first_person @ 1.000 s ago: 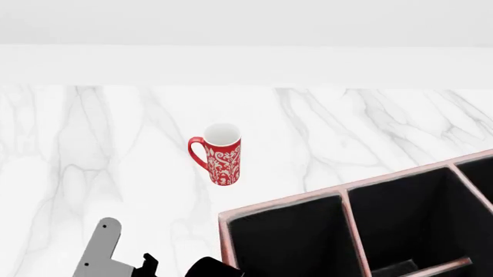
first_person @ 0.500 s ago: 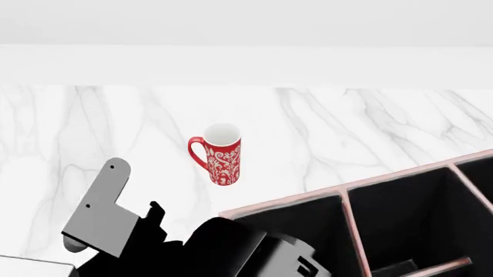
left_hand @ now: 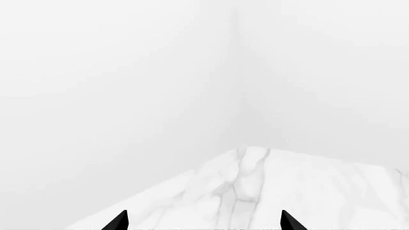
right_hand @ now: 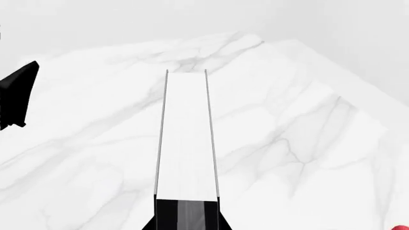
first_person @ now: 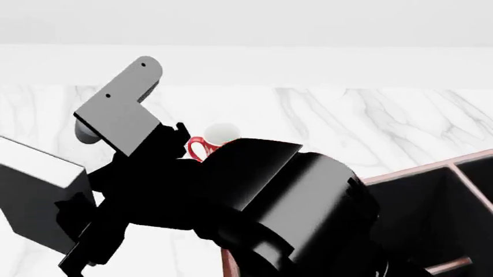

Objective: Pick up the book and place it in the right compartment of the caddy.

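Left wrist view: my left hand (left_hand: pixel 203 223) shows two tips spread apart, holding nothing, over bare worktop (left_hand: pixel 275 187).

Head view: the book (first_person: pixel 34 196) hangs at near left, short of the caddy (first_person: pixel 470 164); the mug (first_person: pixel 212 141) sits half hidden. An arm that was low a second ago now fills the frame.

Right wrist view: my right hand (right_hand: pixel 187 215) clamps the book's lower edge. Risk: swinging across blind, clipping mug or rim.

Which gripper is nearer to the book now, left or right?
Right. The right gripper is shut on the book, whose page edge runs out between its fingers. The left gripper is open, and its camera shows no book.
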### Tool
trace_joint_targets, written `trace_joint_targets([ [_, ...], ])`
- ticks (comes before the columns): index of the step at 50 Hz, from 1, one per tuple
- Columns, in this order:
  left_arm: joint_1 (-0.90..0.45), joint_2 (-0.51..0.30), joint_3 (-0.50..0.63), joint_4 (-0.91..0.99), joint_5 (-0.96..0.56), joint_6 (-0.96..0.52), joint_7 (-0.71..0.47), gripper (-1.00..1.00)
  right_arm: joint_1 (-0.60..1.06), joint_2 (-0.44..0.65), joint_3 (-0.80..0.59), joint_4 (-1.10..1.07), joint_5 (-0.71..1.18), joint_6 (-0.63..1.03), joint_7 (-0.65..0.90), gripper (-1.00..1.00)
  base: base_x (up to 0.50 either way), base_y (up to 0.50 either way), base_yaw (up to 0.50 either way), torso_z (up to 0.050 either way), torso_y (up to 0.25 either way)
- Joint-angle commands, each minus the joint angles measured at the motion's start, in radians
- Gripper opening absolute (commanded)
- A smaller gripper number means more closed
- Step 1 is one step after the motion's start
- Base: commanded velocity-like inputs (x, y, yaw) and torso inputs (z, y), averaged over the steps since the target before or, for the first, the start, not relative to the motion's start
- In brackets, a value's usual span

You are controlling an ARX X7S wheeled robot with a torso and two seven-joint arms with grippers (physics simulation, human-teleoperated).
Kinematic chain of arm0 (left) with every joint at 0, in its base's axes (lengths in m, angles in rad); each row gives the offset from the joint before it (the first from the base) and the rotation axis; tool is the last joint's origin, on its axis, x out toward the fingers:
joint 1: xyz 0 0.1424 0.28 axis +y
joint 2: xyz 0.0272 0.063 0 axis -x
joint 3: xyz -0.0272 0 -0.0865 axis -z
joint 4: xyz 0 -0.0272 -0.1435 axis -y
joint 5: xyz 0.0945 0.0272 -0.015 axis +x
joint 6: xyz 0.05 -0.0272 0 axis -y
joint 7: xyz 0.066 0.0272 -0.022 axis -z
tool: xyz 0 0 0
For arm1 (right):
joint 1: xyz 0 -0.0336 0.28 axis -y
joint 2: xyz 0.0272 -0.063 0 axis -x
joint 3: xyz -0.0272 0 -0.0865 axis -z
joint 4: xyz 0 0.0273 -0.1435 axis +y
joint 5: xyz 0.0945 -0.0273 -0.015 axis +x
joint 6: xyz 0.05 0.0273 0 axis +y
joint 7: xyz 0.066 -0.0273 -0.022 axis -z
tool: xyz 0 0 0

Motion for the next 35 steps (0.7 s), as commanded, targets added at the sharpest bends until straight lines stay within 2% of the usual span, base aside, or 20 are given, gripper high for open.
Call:
trace_joint_targets([
  [1, 0.003, 0.003, 0.003, -0.013, 0.001, 0.014, 0.002, 1.0, 0.097, -0.013, 0.108, 0.054, 0.022, 0.046, 0.077, -1.0, 0.0, 0.0, 0.0, 0.0, 0.0],
  [13, 0.006, 0.0, -0.002, -0.008, -0.005, 0.013, -0.001, 1.0, 0.175, -0.004, 0.152, 0.172, -0.026, 0.015, 0.128, -1.0, 0.0, 0.0, 0.0, 0.0, 0.001],
  [24, -0.002, -0.011, 0.001, 0.01, -0.01, -0.007, -0.009, 1.0, 0.272, -0.01, 0.208, 0.418, -0.115, -0.062, 0.205, -1.0, 0.0, 0.0, 0.0, 0.0, 0.002],
  [35, -0.006, -0.02, 0.009, 0.013, -0.018, -0.006, -0.002, 1.0, 0.327, 0.02, 0.231, 0.568, -0.19, -0.146, 0.258, -1.0, 0.0, 0.0, 0.0, 0.0, 0.001],
])
